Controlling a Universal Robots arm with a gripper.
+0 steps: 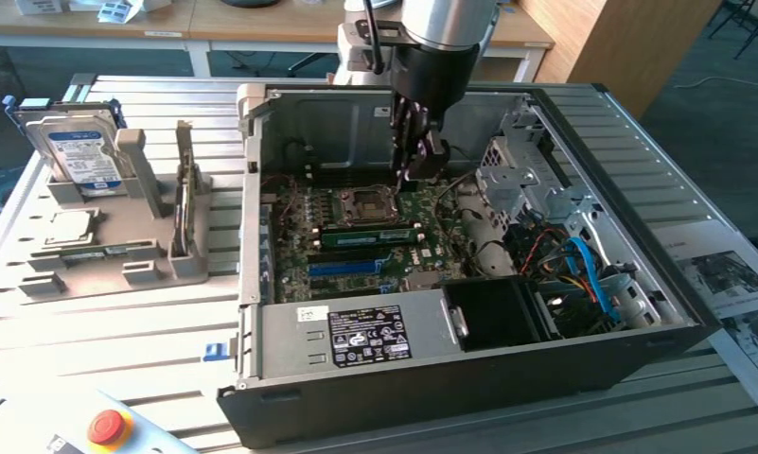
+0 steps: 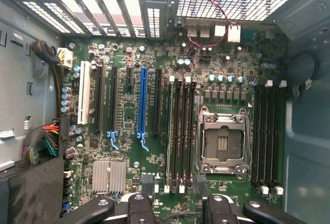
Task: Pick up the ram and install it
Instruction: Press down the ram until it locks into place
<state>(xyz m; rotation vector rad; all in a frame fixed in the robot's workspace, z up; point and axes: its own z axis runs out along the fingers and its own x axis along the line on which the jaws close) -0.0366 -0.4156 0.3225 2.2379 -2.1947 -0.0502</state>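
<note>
The ram (image 1: 368, 235) is a long green stick standing on edge in a motherboard slot, just in front of the CPU socket (image 1: 360, 200), inside the open computer case (image 1: 480, 378). My gripper (image 1: 419, 168) hangs inside the case, above the board and a little behind the ram, not touching it. In the wrist view my gripper (image 2: 179, 211) is open, its two black fingers (image 2: 139, 208) apart with nothing between them. It hovers over the end of the long black memory slots (image 2: 183, 131) beside the CPU socket (image 2: 223, 141).
A grey fixture (image 1: 164, 265) at the exterior view's left holds a hard drive (image 1: 82, 156) and an upright card (image 1: 185, 180). The power supply (image 1: 353, 336), coloured cables (image 1: 581, 274) and drive cage (image 1: 518, 180) crowd the case. A red stop button (image 1: 107, 427) sits at the front.
</note>
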